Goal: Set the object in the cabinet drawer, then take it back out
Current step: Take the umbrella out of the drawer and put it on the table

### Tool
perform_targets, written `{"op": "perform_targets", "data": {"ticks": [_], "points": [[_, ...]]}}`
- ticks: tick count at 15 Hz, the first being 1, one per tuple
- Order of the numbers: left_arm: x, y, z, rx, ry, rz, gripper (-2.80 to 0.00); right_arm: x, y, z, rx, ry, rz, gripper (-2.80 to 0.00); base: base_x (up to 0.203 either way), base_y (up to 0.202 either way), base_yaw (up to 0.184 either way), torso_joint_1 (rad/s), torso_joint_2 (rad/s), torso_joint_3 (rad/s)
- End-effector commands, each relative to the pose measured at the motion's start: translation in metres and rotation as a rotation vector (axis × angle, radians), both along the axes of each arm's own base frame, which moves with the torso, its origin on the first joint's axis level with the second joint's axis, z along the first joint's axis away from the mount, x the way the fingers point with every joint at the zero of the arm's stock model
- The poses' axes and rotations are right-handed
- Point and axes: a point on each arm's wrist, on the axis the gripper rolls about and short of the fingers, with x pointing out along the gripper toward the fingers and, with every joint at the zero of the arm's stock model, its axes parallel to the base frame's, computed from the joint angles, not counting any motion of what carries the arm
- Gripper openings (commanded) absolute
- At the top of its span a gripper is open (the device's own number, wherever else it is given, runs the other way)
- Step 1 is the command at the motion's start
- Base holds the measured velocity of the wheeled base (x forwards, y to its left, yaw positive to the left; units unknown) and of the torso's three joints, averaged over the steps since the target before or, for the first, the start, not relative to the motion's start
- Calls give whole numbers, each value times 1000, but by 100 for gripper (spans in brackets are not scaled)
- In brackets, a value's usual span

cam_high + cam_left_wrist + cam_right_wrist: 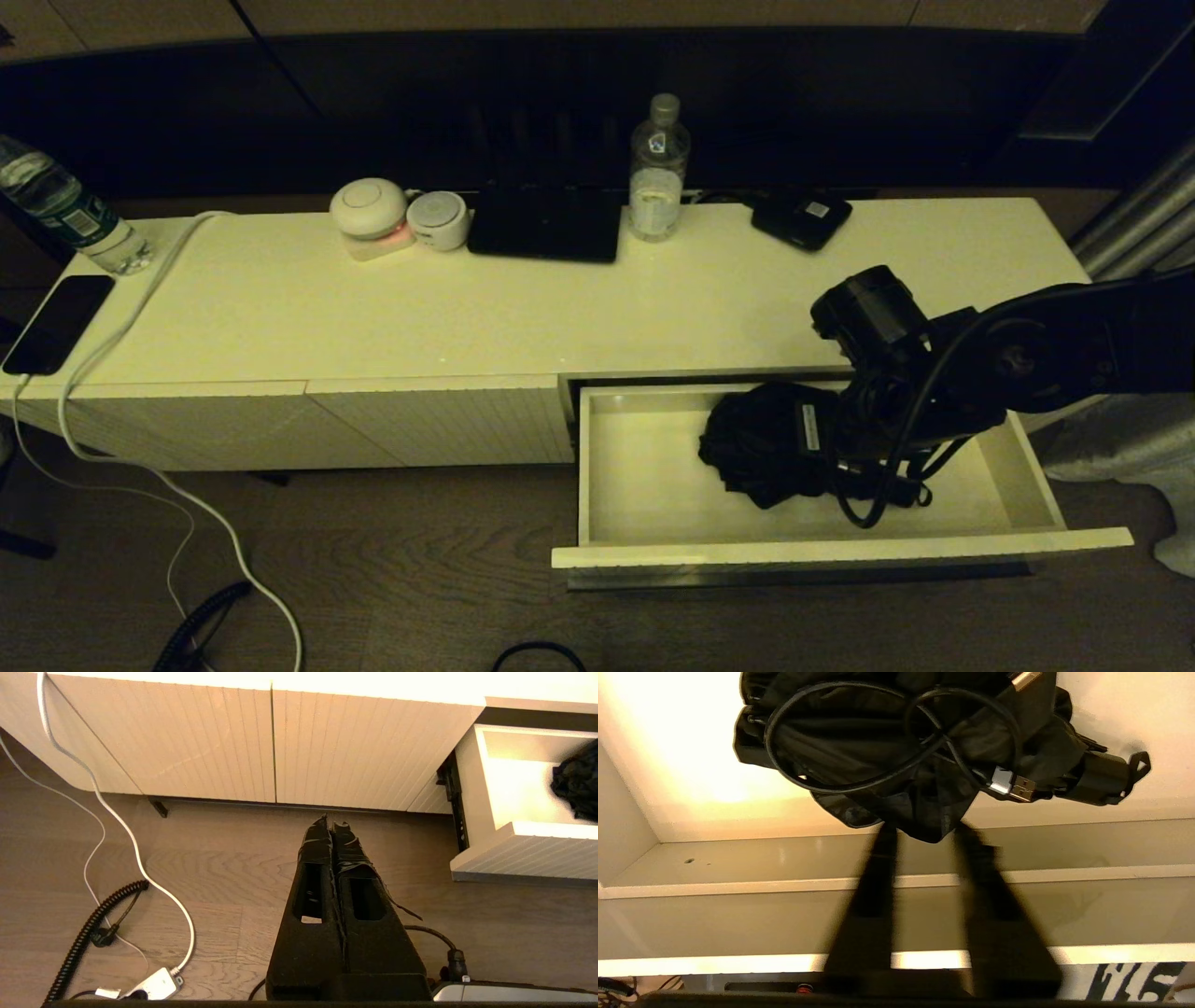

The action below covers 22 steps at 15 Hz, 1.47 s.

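Umbrella (761, 448) lies in the open drawer (644, 485), around its middle. Right end effector (924, 833) sits at its fabric edge, fingers parted, gripping nothing. Left end effector (332, 828) parked, clenched. Fabric looks soft and slippery; the stiff handle (1104, 781) is likely the best grab point.
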Motion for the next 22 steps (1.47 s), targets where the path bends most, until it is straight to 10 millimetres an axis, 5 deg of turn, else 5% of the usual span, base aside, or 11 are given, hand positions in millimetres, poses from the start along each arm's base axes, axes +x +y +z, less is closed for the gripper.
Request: {"op": "perform_targets", "data": {"ticks": [1, 13, 22], "points": [[0, 0, 0, -1, -2, 1, -280, 1, 1, -4, -4, 10, 4, 0, 0, 0, 0, 0, 0, 0], [0, 0, 0, -1, -2, 1, -280, 47, 0, -44, -104, -167, 120, 0, 0, 0, 0, 0, 0, 0], [0, 0, 0, -1, -2, 1, -280, 42, -1, -28, -138, -229, 111, 0, 0, 0, 0, 0, 0, 0]]}}
